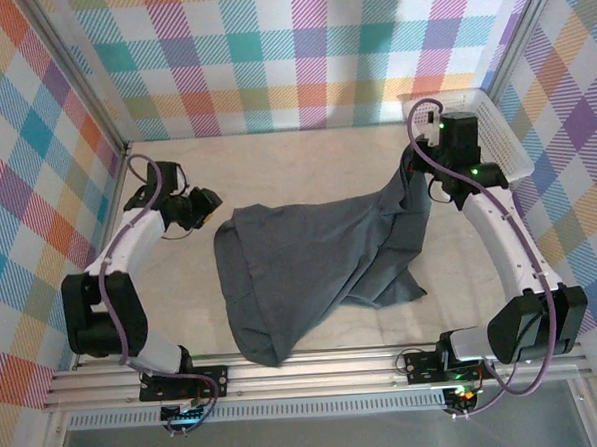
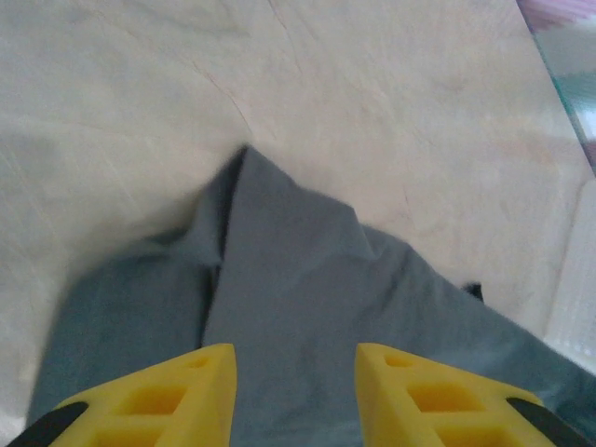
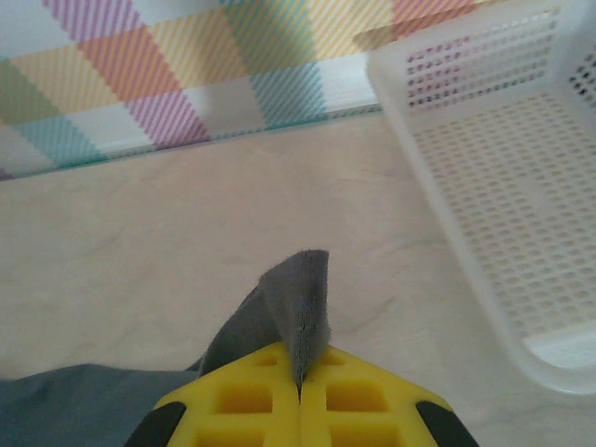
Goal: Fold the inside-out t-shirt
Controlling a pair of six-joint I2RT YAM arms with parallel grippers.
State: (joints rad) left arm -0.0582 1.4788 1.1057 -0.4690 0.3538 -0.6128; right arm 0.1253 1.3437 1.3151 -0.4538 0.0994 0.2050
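The wrinkled slate-grey cotton t-shirt (image 1: 311, 263) is clamped by the right gripper (image 3: 300, 386); its left corner lies just ahead of the parted left gripper (image 2: 296, 363).

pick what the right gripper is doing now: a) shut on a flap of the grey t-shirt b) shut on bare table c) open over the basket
a: the right gripper has its jaws closed with a flap of the t-shirt pinched between them, seen from the right wrist.

Wrinkled slate-grey t-shirt (image 1: 311, 268) lies loosely spread, its far right corner raised.
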